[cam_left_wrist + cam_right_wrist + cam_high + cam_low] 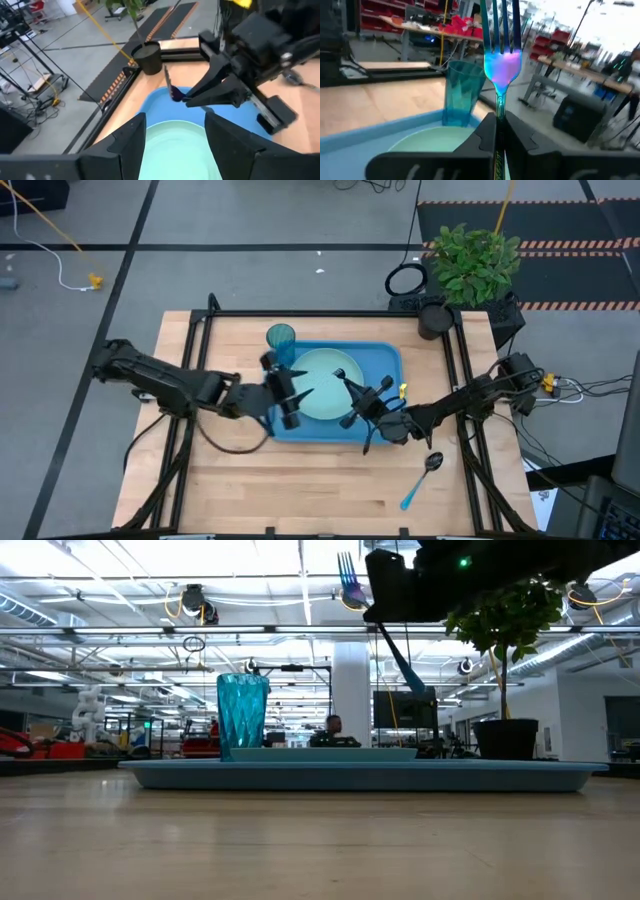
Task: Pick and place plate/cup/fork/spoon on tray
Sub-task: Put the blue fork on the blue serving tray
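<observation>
Blue fork (501,60) clamped in right fingers (496,131) | left fingers (175,137) apart over plate (176,152) | spoon (422,477) only overhead

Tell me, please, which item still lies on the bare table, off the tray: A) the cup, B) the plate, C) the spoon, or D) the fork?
C: the spoon lies on the wood beside the tray, while the cup and plate sit on the tray and the right gripper holds the fork above it.
</observation>
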`<action>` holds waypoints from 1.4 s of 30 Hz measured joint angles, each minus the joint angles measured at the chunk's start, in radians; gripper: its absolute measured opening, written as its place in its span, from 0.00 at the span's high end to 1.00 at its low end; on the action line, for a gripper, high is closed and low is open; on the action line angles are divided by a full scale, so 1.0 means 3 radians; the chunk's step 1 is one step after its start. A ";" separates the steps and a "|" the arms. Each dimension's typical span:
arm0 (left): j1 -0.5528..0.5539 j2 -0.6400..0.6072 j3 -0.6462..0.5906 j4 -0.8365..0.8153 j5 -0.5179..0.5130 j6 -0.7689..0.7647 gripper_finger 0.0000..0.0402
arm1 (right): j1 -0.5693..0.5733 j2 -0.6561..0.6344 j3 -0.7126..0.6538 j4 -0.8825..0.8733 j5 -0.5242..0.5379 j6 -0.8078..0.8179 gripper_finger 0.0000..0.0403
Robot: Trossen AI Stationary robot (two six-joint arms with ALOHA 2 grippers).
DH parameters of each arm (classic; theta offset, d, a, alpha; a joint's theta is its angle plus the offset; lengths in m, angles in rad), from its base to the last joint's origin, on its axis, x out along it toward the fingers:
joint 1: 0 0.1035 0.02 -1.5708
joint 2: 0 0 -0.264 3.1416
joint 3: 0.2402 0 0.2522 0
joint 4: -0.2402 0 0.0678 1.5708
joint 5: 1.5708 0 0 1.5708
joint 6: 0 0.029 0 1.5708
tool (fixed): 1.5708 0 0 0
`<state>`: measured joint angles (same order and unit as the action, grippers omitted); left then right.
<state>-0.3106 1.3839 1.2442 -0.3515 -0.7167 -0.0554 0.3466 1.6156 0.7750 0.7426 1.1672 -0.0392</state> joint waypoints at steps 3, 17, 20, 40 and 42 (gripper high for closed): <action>-0.0086 -0.0177 0.0001 -0.0172 -0.0002 -0.0102 0.51 | -0.0050 -0.0232 0.0000 -0.0652 -0.0237 0.0714 0.99; -0.0296 -0.0212 0.0001 -0.0444 0.0002 -0.0386 0.54 | -0.0989 -0.0981 0.0000 -0.3021 -0.1692 0.2866 0.99; -0.0334 -0.0166 0.0001 -0.0473 0.0015 -0.0498 0.54 | -0.1052 -0.0920 -0.0054 -0.2810 -0.1714 0.3005 0.98; -0.0995 -0.0093 0.0001 -0.0514 0.0041 -0.0854 0.54 | -0.0862 -0.0822 -0.0148 -0.3086 -0.1972 0.4146 0.98; -0.1038 -0.0093 0.0001 -0.0514 0.0040 -0.0873 0.54 | -0.0834 -0.0809 -0.0149 -0.3296 -0.1965 0.4374 0.98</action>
<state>-0.6220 1.3560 1.2446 -0.5056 -0.7048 -0.3173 0.0963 1.3728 0.7303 -0.2463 0.5776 1.2731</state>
